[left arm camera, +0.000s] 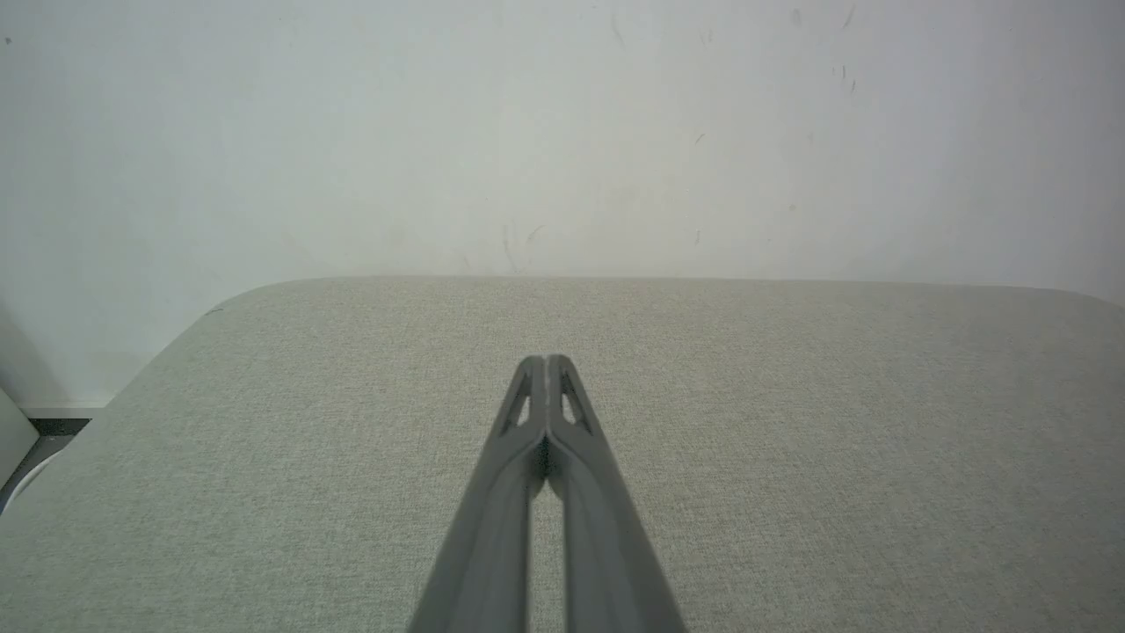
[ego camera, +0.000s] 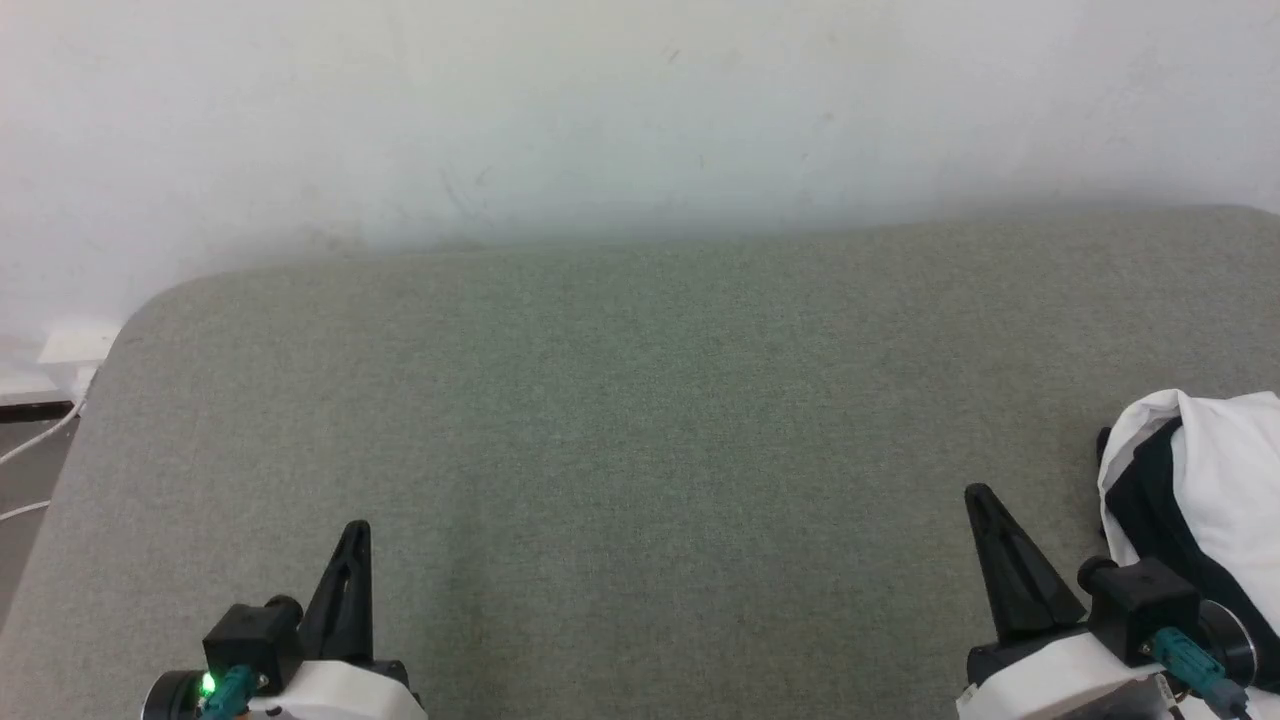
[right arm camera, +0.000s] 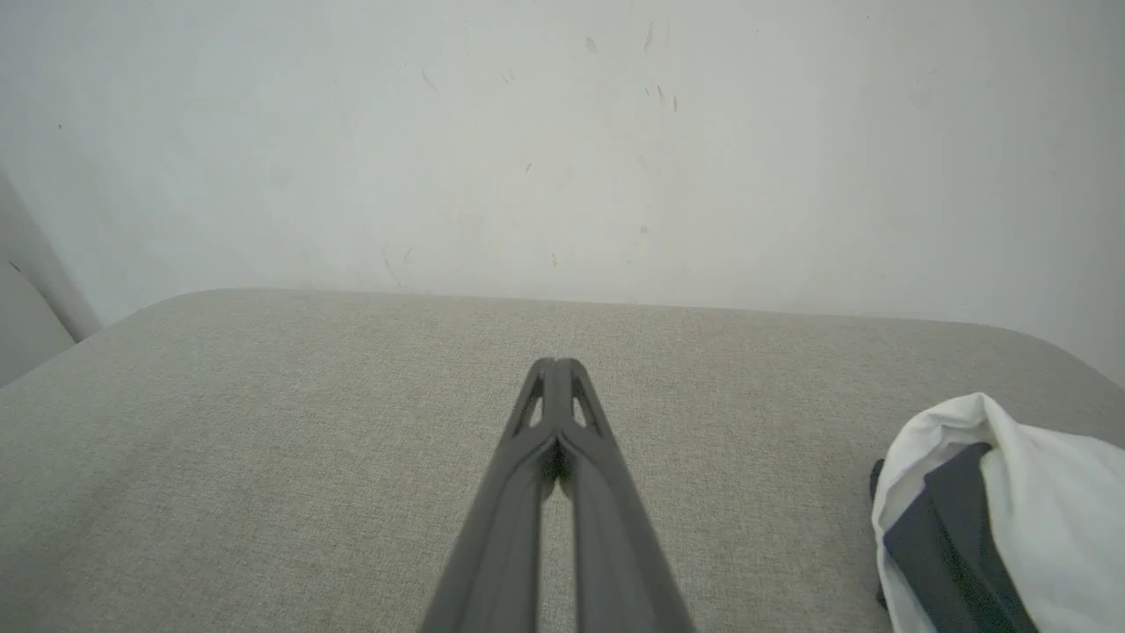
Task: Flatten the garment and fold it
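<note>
The garment (ego camera: 1215,480) lies crumpled in a white and black heap at the right edge of the grey-green padded table (ego camera: 640,420); the same garment (right arm camera: 1046,510) fills the lower right corner of the right wrist view. My right gripper (ego camera: 978,495) hovers just left of the heap, shut and empty, its tips (right arm camera: 554,362) pressed together. At the lower left my left gripper (ego camera: 357,530) is shut too, far from the cloth, with its tips (left arm camera: 547,360) touching over bare fabric.
A white wall (ego camera: 640,110) rises straight behind the table's far edge. The table's rounded left corner (ego camera: 150,300) drops off to a floor strip with white cables (ego camera: 35,445). The wide middle of the tabletop is bare fabric.
</note>
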